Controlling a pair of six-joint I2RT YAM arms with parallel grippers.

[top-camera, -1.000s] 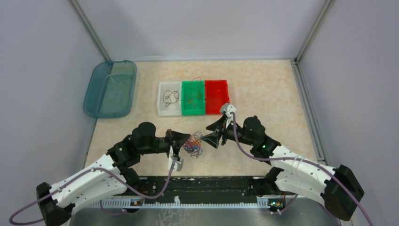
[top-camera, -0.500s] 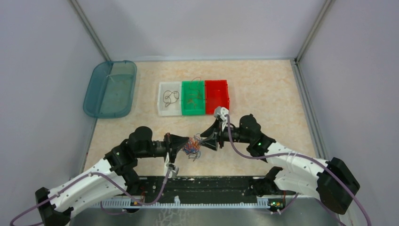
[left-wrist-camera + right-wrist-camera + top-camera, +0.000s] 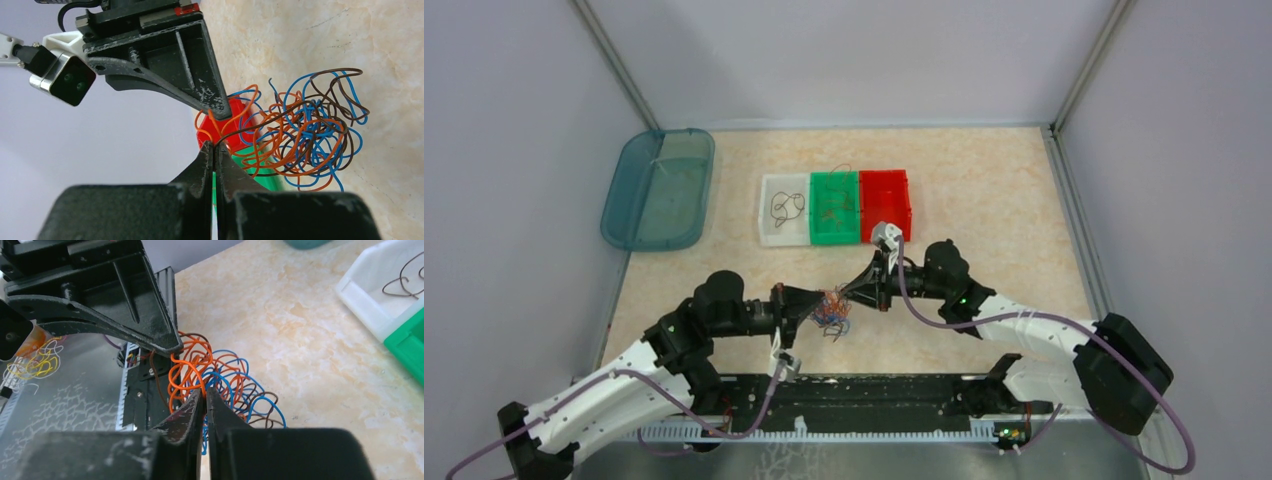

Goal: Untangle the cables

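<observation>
L gripper (image 3: 214,148): my fingers pinched shut on a brown strand of the cables (image 3: 831,311) | R gripper (image 3: 204,393): fingers squeezed together on an orange loop, opp. side | clump of blue/orange/brown betw. both tips, mid-table, nearer than green bin (image 3: 835,207), apart from it

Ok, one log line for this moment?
left gripper: shut on cables | right gripper: shut on cables | cables: one clump between the grippers | bins: apart, beyond clump
</observation>
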